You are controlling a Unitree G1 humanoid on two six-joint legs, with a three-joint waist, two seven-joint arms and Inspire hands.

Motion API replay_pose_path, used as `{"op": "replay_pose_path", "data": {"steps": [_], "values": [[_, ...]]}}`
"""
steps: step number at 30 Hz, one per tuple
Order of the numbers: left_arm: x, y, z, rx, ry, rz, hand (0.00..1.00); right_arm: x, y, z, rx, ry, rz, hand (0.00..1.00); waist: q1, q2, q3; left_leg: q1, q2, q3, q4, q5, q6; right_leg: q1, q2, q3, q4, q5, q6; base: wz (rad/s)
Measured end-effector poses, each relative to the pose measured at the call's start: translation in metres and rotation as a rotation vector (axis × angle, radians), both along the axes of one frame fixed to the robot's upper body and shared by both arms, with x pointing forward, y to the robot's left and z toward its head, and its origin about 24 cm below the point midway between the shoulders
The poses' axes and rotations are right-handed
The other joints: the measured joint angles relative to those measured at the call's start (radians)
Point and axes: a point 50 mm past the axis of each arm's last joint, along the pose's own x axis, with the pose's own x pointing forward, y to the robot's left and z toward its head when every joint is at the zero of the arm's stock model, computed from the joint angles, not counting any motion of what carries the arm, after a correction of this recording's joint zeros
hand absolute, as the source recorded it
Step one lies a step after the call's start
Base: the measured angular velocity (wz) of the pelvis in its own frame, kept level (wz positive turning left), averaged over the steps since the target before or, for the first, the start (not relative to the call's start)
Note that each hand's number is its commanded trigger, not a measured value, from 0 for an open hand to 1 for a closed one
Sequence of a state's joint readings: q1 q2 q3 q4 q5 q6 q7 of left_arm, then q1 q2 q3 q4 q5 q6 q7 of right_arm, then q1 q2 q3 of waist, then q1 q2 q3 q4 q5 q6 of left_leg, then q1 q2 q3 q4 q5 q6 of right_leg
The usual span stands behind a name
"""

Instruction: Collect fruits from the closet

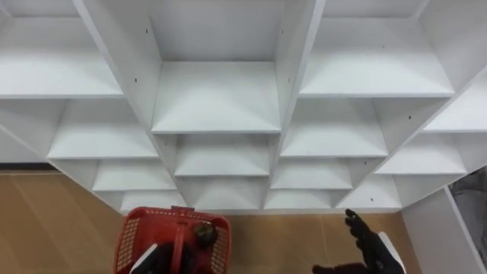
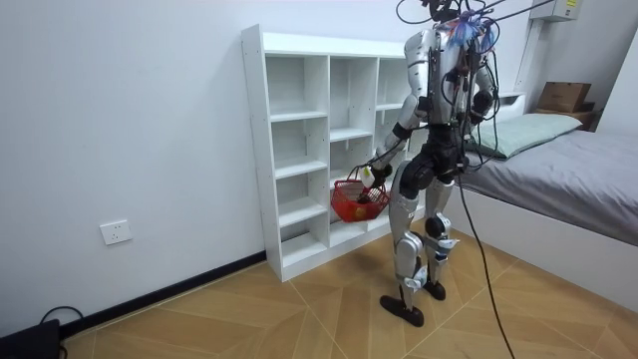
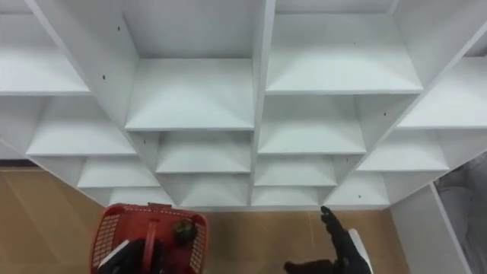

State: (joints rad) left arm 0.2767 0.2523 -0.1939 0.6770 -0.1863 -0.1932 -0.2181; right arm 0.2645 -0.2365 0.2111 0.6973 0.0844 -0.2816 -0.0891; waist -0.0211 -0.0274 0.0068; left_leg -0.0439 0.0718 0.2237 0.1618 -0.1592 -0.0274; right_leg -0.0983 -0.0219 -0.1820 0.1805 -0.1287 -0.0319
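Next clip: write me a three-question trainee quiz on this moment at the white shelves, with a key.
1. True or false: the right hand grips a fruit.
2. What carries the red basket? A) the left hand, curled on its handle; B) a shelf board; C) the floor.
3. Short answer: what lies inside the basket?

Key:
1. False. The hand is open and empty, held low before the shelf unit.
2. A.
3. One dark round item, likely a fruit.
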Motion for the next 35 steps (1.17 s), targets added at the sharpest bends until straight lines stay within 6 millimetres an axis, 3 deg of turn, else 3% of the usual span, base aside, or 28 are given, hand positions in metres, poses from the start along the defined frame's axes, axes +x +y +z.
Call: {"op": "replay_pose_path", "data": {"steps": [4, 11, 15, 20, 35], "values": [[-0.02, 0.016, -0.012, 0.048, 0.091, 0.091, 1.0, -0.017, -0.007, -0.011, 0.016, 0.079, -0.076, 0.0, 0.006, 0.0, -0.0073, 0.046, 0.003, 0.002, -0.01, -0.006, -0.007, 0.048, 0.006, 0.003, -0.017, -0.002, 0.0, 0.0], [-0.048, 0.028, -0.024, 0.069, 0.2, 0.254, 1.0, -0.043, -0.017, -0.025, 0.02, 0.212, -0.179, 0.0, 0.009, 0.006, -0.0055, 0.111, 0.002, 0.002, -0.019, -0.012, -0.009, 0.112, 0.008, 0.012, -0.028, -0.014, 0.003, 0.0], [-0.064, 0.028, -0.033, 0.062, 0.276, 0.388, 1.0, -0.069, -0.022, -0.037, 0.054, 0.334, -0.347, 0.0, 0.024, 0.006, -0.006, 0.127, 0.002, -0.004, -0.018, -0.019, -0.009, 0.136, 0.007, 0.004, -0.03, -0.016, 0.006, 0.02], [-0.072, 0.027, -0.036, 0.05, 0.325, 0.458, 1.0, -0.093, -0.023, -0.046, 0.122, 0.473, -0.435, 0.0, 0.031, 0.007, -0.006, 0.136, 0.0, -0.014, -0.017, -0.021, -0.007, 0.151, 0.007, 0.004, -0.03, -0.019, 0.008, 0.07], [-0.082, 0.028, -0.042, 0.053, 0.445, 0.521, 1.0, -0.097, -0.028, -0.049, 0.183, 0.564, -0.509, 0.0, 0.029, 0.021, -0.004, 0.142, -0.009, -0.046, -0.014, -0.028, -0.007, 0.173, 0.004, -0.017, -0.03, -0.036, 0.014, 0.05]]}}
